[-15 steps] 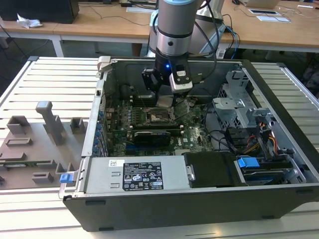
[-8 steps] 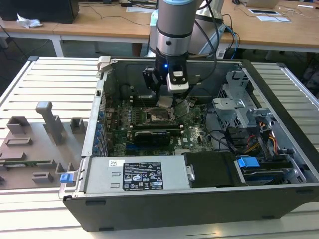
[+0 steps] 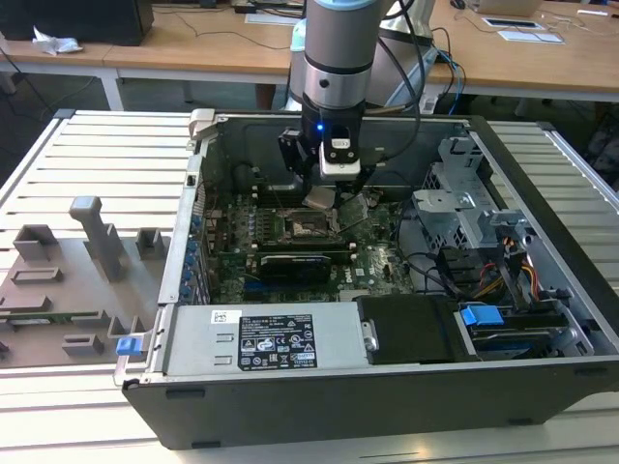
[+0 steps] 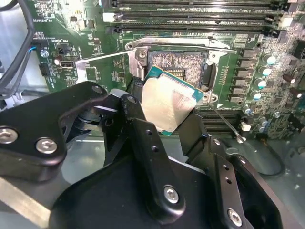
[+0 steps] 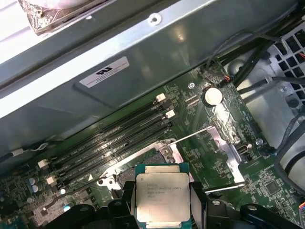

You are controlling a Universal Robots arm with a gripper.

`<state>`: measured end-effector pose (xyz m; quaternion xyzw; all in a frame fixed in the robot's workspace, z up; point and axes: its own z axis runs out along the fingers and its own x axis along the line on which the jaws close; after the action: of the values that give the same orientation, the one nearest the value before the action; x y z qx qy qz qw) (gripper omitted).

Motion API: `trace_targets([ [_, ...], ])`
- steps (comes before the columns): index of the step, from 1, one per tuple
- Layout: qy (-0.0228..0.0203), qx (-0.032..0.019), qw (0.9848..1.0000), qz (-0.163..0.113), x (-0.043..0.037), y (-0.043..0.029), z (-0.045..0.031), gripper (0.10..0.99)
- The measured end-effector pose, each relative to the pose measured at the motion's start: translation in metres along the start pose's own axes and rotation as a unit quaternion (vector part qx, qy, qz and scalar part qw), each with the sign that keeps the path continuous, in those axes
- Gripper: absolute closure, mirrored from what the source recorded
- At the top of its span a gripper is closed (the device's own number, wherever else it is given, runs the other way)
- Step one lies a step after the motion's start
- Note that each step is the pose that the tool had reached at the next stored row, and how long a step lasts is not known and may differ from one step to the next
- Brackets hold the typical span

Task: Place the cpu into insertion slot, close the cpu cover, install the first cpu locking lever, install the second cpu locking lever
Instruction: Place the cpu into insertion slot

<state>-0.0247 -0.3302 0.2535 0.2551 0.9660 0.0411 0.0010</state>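
My gripper [image 3: 325,196] hangs inside the open computer case, shut on the cpu [image 4: 167,103], a small square chip with a pale silver top. The chip is tilted, held by its edges between the black fingers [image 4: 192,130], and hovers just above the open insertion slot [image 4: 177,66] on the green motherboard [image 3: 377,261]. The same cpu [image 5: 162,195] faces the first wrist view, gripper [image 5: 162,202] around it. A silvery plate, apparently the cpu cover [image 5: 227,143], stands swung open beside the slot. Two thin wire levers [image 4: 102,56] [image 4: 226,125] stick out unlatched.
Memory slots [image 4: 190,19] run along one side of the socket. The case wall [image 5: 143,52] stands close behind them. A drive cage [image 3: 469,208] and cables [image 3: 503,271] fill the exterior view's right; the power supply [image 3: 261,338] lies in front. Grey fixtures [image 3: 92,242] sit outside the case.
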Motion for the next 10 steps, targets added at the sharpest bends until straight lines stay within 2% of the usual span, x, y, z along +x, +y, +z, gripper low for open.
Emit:
trace_targets([
  [6,-0.0019,-0.0005,0.9997,0.024,0.0000,0.0000,0.0001,0.545],
  [10,-0.0041,-0.0010,0.9987,0.051,0.0000,0.0000,0.0001,0.545],
])
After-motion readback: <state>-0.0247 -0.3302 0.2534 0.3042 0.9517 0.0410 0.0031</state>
